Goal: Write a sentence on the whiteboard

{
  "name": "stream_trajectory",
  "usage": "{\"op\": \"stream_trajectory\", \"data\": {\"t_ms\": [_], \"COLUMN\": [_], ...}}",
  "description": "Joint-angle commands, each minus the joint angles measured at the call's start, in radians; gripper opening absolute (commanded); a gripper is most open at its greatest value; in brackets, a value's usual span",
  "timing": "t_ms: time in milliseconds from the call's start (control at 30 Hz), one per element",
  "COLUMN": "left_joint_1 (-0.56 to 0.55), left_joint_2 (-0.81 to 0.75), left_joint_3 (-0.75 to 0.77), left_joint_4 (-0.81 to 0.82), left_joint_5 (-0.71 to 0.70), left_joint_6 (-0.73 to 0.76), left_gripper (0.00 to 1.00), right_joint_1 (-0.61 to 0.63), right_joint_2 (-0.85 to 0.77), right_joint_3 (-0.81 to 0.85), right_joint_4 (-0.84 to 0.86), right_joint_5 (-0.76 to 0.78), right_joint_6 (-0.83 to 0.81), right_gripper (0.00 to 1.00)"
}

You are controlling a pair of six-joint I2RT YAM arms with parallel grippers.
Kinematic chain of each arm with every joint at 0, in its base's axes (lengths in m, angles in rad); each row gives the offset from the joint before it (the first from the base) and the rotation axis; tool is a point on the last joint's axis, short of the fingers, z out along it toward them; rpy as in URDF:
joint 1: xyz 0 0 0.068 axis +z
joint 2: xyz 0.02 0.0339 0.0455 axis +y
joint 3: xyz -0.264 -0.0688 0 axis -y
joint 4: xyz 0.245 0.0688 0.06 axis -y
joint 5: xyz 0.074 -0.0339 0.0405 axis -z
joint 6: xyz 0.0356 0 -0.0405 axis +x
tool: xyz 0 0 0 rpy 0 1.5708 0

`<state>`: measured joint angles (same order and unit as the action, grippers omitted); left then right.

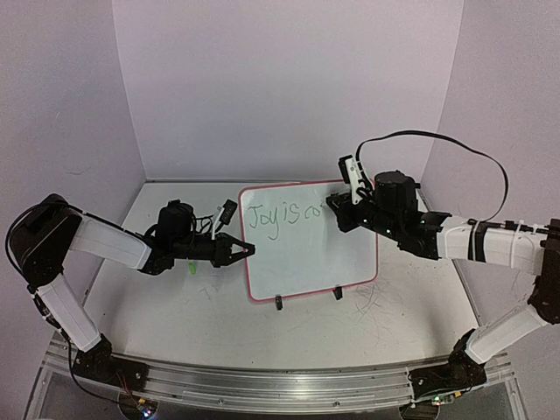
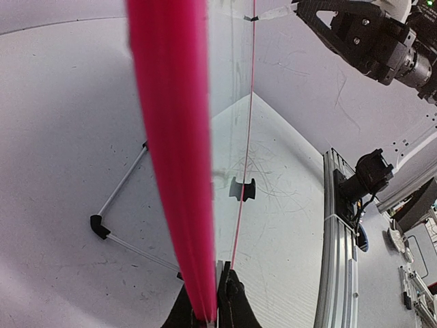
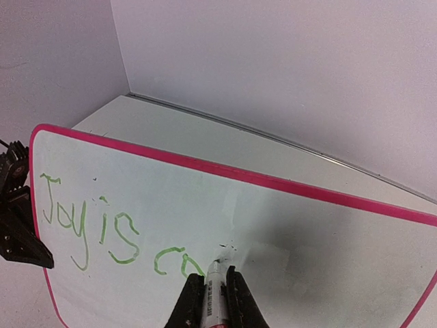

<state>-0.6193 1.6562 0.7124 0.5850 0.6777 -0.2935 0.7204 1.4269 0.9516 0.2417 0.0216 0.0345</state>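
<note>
The whiteboard (image 3: pixel 307 260) stands tilted across the view, its pink rim running from upper left down to the right. On it is the sentence (image 3: pixel 116 229) in thin green handwriting, so far reading "Joy is co" (the last letter sits just left of the pen tip). The right gripper (image 3: pixel 213 275) has its two dark fingers closed around a white-barrelled marker (image 3: pixel 216 295), whose tip touches the board. At the board's left rim is the left gripper (image 3: pixel 17 225), dark and partly cut off. Behind, a pale table (image 3: pixel 205 137) meets a white wall (image 3: pixel 287 68).
</note>
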Motion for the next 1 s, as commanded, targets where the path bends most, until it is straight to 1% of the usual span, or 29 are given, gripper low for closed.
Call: {"op": "stream_trajectory", "data": {"t_ms": [0, 367, 967], "left_joint_1": [0.018, 0.018, 0.018], "left_joint_2": [0.029, 0.027, 0.03], "left_joint_3": [0.007, 0.005, 0.004], "left_joint_4": [-0.067, -0.066, -0.067], "left_joint_5": [-0.222, -0.224, -0.217], "left_joint_6": [0.06, 0.062, 0.06], "left_gripper": [0.0, 0.0, 0.0], "right_joint_1": [0.003, 0.002, 0.009], "right_joint_2": [0.018, 0.011, -0.016], "right_joint_3": [0.016, 0.008, -0.05], "right_joint_4": [0.017, 0.015, -0.016], "right_joint_5": [0.003, 0.04, 0.024], "right_joint_6": [-0.002, -0.005, 0.02], "right_gripper": [0.0, 0.0, 0.0]}}
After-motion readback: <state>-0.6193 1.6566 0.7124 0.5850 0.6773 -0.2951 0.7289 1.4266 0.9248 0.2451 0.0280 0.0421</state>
